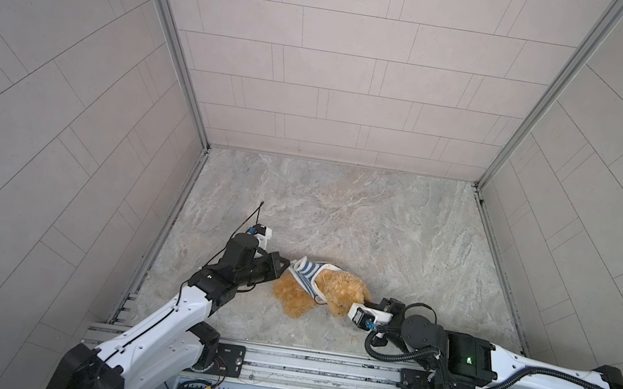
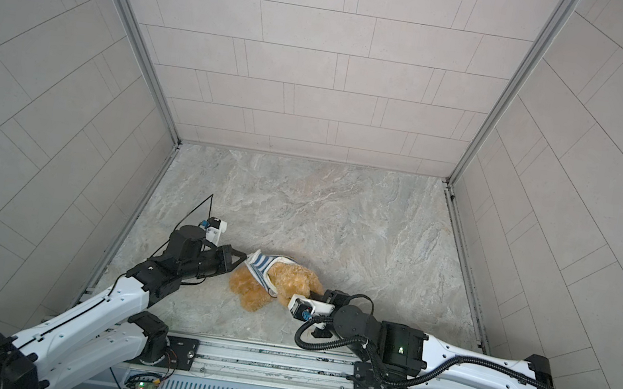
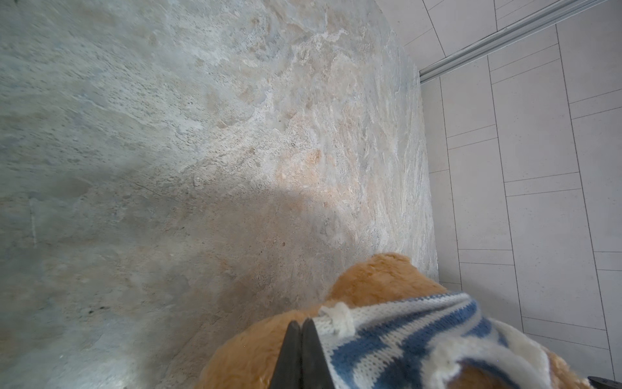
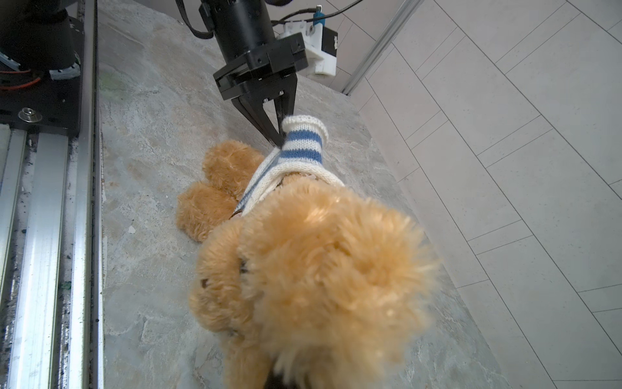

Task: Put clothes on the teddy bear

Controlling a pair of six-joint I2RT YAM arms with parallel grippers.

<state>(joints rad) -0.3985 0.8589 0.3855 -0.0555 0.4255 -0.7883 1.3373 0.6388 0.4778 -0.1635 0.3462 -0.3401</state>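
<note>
teddy bear (image 1: 344, 288) lies on the worktop (image 1: 340, 216), front-left of centre, between the two arms. Long axis runs roughly left-right: legs toward the left arm, head toward the right arm. striped shirt (image 1: 306, 276) is bunched over the torso, and one sleeve (image 4: 304, 141) stands up as an empty-looking tube. left gripper (image 1: 286, 263): fingers (image 3: 292, 353) pinched flat together on the shirt edge at that sleeve's base. right gripper (image 1: 368, 298) is at the head end, its fingers buried in fur and nearly closed. It looks like a hold on the head, but the tips are not visible. Judgement: the next move is a pull along the body axis, shirt toward the legs. The left arm is nearer the shirt; the right anchors.
</note>
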